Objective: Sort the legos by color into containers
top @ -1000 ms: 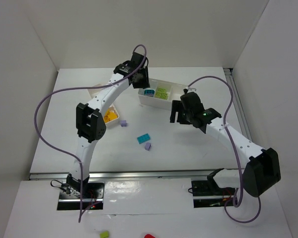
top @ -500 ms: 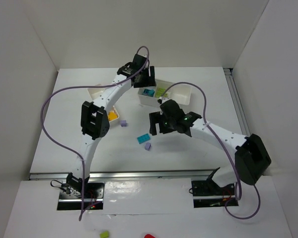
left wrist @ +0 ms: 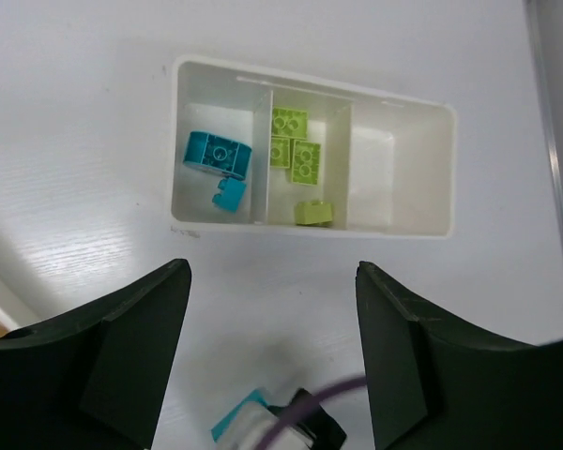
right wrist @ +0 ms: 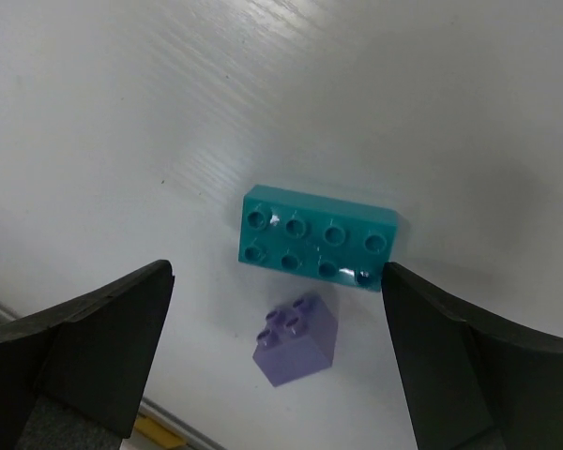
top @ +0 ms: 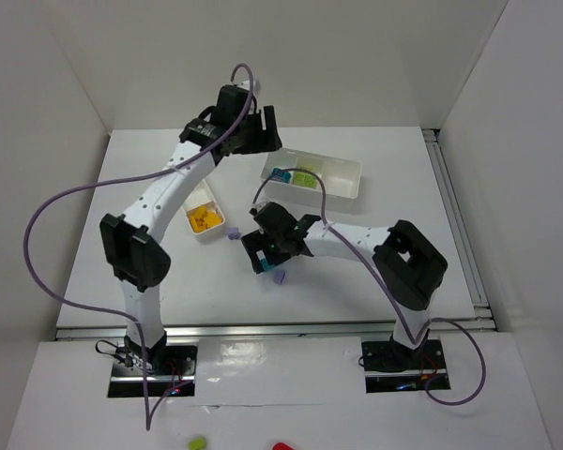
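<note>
Two grippers, both spread wide, nothing held

Right gripper (right wrist: 277, 281) hangs over the teal brick (right wrist: 319, 242) on the table (right wrist: 122, 112), fingers (right wrist: 94, 347) spread wider than it. Lavender brick (right wrist: 298, 341) sits just beside the teal brick. Left gripper (left wrist: 272, 281), empty too, hovers well away, above the wide tray (left wrist: 403, 169).

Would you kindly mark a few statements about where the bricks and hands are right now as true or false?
The right hand is open over the long teal brick on the table. True.
The lavender brick is stacked on that teal brick. False: it lies beside it on the table.
The middle compartment of the wide tray holds lime green bricks. True.
The left hand grips a brick. False: it is open and empty.
The orange bricks sit in the wide tray. False: they are in the narrow tray.
</note>
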Motion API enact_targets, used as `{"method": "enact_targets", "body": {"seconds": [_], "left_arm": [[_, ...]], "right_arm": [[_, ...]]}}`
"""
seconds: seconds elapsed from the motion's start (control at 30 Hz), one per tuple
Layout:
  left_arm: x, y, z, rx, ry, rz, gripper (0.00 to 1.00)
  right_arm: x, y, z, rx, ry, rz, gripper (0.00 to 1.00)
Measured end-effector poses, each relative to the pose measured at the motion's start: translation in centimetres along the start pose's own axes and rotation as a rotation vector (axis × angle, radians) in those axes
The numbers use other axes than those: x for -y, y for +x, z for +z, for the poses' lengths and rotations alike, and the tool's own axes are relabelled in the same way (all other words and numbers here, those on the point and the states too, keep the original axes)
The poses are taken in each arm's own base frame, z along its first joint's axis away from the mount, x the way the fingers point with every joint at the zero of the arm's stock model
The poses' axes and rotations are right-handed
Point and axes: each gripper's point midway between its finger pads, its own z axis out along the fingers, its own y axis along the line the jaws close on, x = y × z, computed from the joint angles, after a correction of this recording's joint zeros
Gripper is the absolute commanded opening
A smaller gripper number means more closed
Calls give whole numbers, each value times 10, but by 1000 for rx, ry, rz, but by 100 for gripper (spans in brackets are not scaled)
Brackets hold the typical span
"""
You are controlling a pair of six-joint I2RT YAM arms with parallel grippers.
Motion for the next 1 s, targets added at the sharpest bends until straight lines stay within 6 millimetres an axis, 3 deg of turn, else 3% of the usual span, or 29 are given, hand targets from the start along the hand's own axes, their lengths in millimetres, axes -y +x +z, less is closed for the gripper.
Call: {"method": "enact_targets", "body": {"seconds": [0.13, 0.23, 0.33, 0.47, 0.6, 0.7, 0.8, 1.0], "left_arm": [[7, -22, -47, 87, 29, 7, 79], [5, -26, -67, 117, 25, 8, 79], [-5, -20, -74, 111, 0, 6, 79], [-29, -6, -80, 82, -52, -8, 79], [-54, 5, -89, 63, -103, -11, 79], [-76, 17, -101, 51, -148, -28, 79], [-104, 32, -112, 36, -202, -56, 79], [-152, 82, -125, -48, -303, -110, 78]], "right_arm": [[-1, 3, 18, -17, 51, -20, 95], [3, 6, 26, -21, 95, -21, 91], [8, 7, 28, -15, 131, -19, 81], [14, 5, 29, -1, 170, -7, 59], [18, -4, 26, 24, 204, -10, 57], [20, -29, 19, 77, 225, -9, 56], [27, -69, 7, 156, 230, 12, 56], [91, -174, -35, 365, 293, 129, 56]]}}
